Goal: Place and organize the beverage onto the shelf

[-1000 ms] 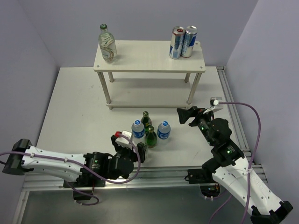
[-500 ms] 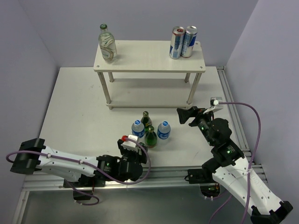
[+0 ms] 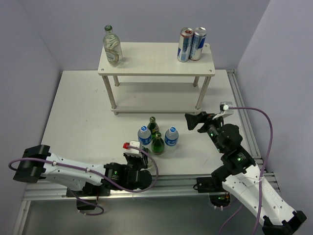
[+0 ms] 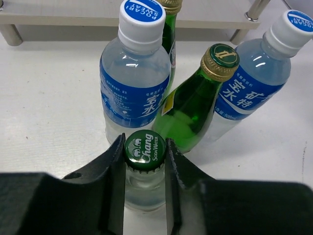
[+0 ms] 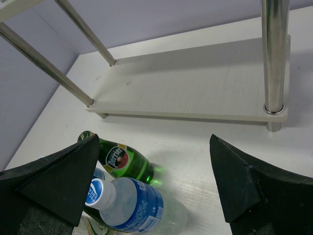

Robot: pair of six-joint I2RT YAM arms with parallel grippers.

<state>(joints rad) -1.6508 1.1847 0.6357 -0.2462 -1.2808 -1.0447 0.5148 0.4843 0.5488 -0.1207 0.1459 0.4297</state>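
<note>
i see shelf [image 3: 146, 61] boards matt, pale; legs [image 5: 273, 54] polished metal. water bottles [image 4: 136, 83] clear glossy plastic. green bottles [image 4: 188, 110] shiny glass. soda bottle [image 4: 144, 188] clear glass, cap [image 4: 144, 147] glossy metal. left gripper [image 4: 144, 152] fingers [image 4: 116, 178] matt black.

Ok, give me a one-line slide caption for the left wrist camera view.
Left gripper shut on a Chang soda bottle at its cap; two water bottles and two green bottles stand behind.

Bright, even and diffuse, from overhead. Sharp around the left claw [image 4: 143, 149], with faint glare on the water bottles [image 4: 134, 88] just beyond. Soft green glow on the tabletop [image 5: 195, 147] ahead of the right claw [image 5: 152, 142]; claw edges dark, slightly blurred.
</note>
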